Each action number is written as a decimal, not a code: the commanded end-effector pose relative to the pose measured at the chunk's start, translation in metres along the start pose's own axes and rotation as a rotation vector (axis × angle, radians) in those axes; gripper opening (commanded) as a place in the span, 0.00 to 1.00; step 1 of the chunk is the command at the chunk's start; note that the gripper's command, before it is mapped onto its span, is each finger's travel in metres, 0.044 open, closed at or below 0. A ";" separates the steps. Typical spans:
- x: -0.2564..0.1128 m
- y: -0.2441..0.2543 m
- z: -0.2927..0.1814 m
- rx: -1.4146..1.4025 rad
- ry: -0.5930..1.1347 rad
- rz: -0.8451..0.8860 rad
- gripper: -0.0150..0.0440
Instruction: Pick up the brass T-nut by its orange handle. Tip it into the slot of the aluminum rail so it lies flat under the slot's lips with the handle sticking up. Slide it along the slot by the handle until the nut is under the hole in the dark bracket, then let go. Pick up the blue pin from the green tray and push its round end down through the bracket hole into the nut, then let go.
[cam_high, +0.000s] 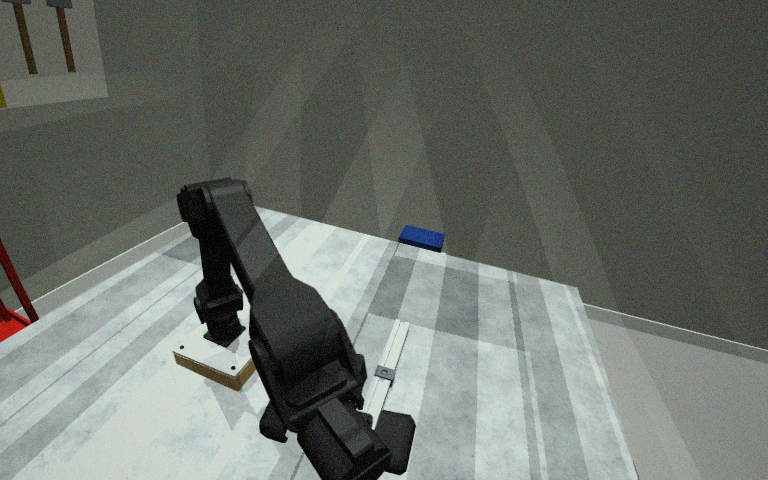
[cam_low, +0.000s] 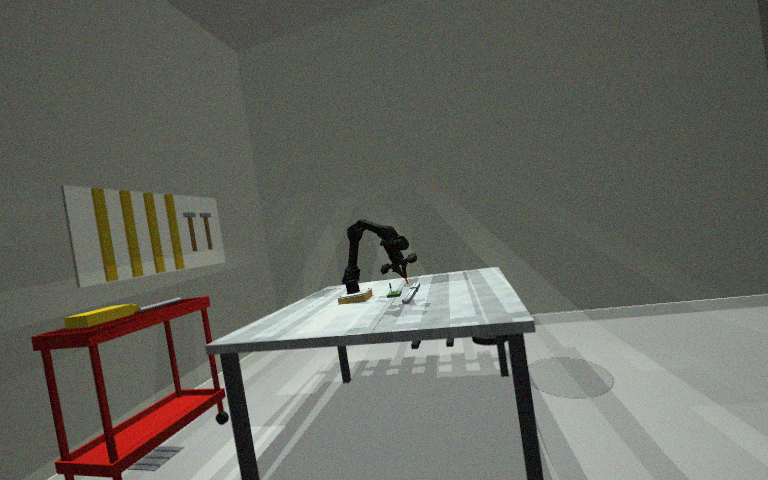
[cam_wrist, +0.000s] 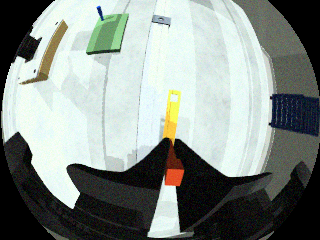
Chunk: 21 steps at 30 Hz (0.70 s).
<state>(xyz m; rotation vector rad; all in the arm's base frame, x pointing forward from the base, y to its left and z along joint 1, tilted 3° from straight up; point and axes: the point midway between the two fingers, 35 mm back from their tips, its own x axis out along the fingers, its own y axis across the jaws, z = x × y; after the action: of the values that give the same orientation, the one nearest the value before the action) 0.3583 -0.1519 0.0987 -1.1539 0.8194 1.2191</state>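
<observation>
The black two-fingered gripper (cam_low: 405, 277) (cam_wrist: 171, 143) is nearly shut, its tips pinched on the slim orange handle (cam_wrist: 174, 176) of the brass T-nut (cam_wrist: 173, 112); the handle's squared red-orange end shows between the fingers in the wrist view, and the yellow brass part, with a small square opening near its far end, reaches out beyond the tips. In the exterior view the nut is up off the white-and-grey table (cam_high: 453, 316) (cam_low: 441, 316) (cam_wrist: 210, 90), near the long, pale aluminum rail (cam_high: 394, 352) (cam_low: 408, 296) (cam_wrist: 161, 42), so it is not seated in the slot. A small dark grey bracket (cam_high: 384, 372) (cam_wrist: 161, 20) with a hole straddles the rail, well apart from the nut. To one side of the rail lies the flat green tray (cam_low: 393, 294) (cam_wrist: 108, 34), and the slender blue pin (cam_low: 390, 286) (cam_wrist: 100, 13) stands up at it, leaning slightly in the wrist view. The black jointed arm (cam_high: 305, 322) (cam_low: 353, 254) rises from a wood-edged base block with a white top (cam_high: 206, 370) (cam_low: 362, 297) (cam_wrist: 52, 48) and bends over toward the rail. The top view hides the gripper's tips and the nut behind the arm. A red metal cart (cam_low: 99, 390) stands beside the table.
</observation>
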 end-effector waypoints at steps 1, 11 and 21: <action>-0.002 0.001 0.002 -0.009 -0.003 -0.020 0.00; -0.001 0.002 0.001 -0.016 -0.004 -0.052 0.00; -0.001 0.004 0.000 -0.023 -0.006 -0.083 0.00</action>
<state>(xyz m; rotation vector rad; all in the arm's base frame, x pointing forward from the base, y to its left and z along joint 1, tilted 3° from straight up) 0.3553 -0.1532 0.0970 -1.1808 0.7656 1.1734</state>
